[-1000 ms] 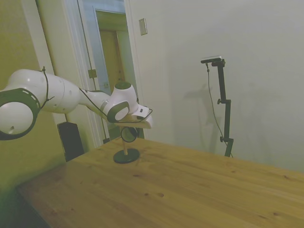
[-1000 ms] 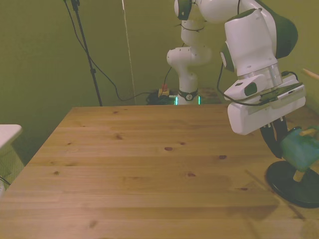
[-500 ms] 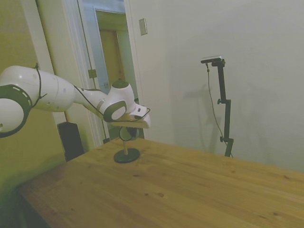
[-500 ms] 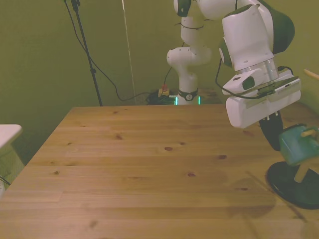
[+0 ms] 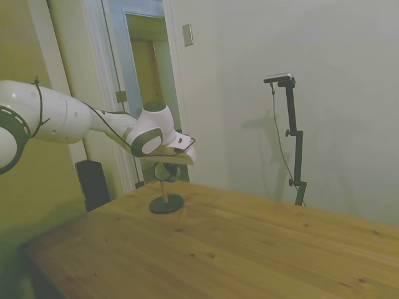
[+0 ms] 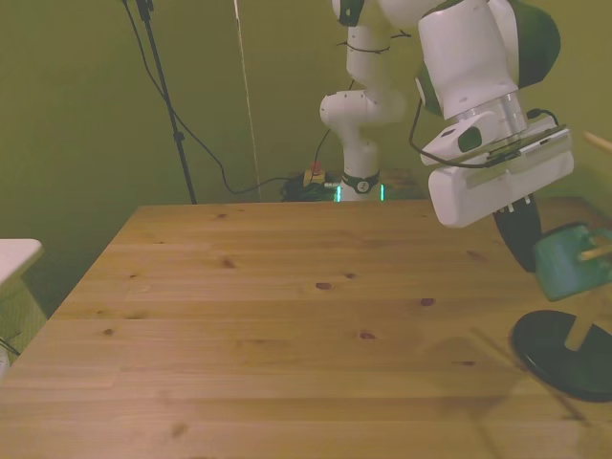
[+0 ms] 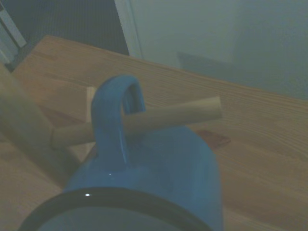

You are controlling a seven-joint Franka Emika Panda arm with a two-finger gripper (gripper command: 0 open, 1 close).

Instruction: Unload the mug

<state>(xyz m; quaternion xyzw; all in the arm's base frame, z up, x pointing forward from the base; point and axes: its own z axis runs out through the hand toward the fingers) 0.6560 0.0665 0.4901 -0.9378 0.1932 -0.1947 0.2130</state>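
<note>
The mug (image 6: 572, 262) hangs by its handle (image 7: 115, 120) on a wooden peg (image 7: 159, 119) of the peg stand (image 6: 566, 350), at the far right of the front view and above the stand's round black base, clear of the surface (image 6: 287, 316). The wrist view shows the decisive relation: the peg runs through the loop of the handle and slopes upward to its free end, so the mug probably has to travel along the peg's axis, up and outward past that tip, before it can come away. The peg's free end still projects well beyond the handle, so the mug does not look freed yet. The gripper (image 6: 521, 239) sits directly against the mug on the side toward the front view's left, with one dark finger visible beside the mug's rim; whether the fingers are closed on the mug wall cannot be told from these views, because the white hand body and the mug hide the gap. In the side view the mug (image 5: 166, 172) shows only as a small dark shape tucked under the wrist, above the stand's base (image 5: 166, 204). The main obstacle is the peg itself, along with the stand's upright post just behind; pulling sideways instead of along the peg would likely catch the handle and tip the stand. The rest of the surface carries nothing nearby.
</note>
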